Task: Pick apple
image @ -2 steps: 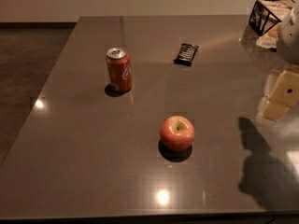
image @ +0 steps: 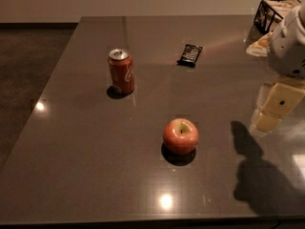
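The apple [image: 180, 136], round and red with a yellow-green patch around its stem dimple, sits upright on the dark table [image: 86, 151], near the middle and toward the front. My gripper [image: 270, 112], with cream-coloured parts, hangs from the white arm [image: 289, 44] at the right edge of the view. It is above the table, to the right of the apple and well apart from it, holding nothing. Its shadow falls on the table below it.
An orange-red soda can [image: 121, 71] stands upright left of and behind the apple. A dark snack bar [image: 190, 54] lies farther back. A black wire-framed object [image: 268, 13] sits at the far right corner. The table's left edge borders dark floor.
My gripper has edged slightly left and down toward the table. The apple, can and snack bar have not moved.
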`<control>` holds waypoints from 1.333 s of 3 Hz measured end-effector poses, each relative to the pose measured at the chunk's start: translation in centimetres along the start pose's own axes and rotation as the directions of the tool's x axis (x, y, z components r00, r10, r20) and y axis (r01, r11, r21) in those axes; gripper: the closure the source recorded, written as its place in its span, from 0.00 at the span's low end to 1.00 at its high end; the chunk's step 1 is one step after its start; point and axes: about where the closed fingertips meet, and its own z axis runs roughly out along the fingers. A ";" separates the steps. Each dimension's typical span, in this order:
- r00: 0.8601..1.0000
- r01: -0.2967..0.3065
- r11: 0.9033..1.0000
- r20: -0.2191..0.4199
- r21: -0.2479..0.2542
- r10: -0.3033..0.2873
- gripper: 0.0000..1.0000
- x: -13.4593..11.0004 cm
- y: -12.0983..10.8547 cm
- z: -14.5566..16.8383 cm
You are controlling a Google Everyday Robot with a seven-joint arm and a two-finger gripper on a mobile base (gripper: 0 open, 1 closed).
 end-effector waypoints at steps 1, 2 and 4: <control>0.998 0.045 0.997 0.052 -0.059 -0.042 0.00 -1.8 1.9 2.2; 0.992 0.081 0.990 0.107 -0.114 -0.069 0.00 -4.0 3.7 4.4; 0.980 0.148 0.969 0.164 -0.196 -0.117 0.00 -7.6 6.8 8.7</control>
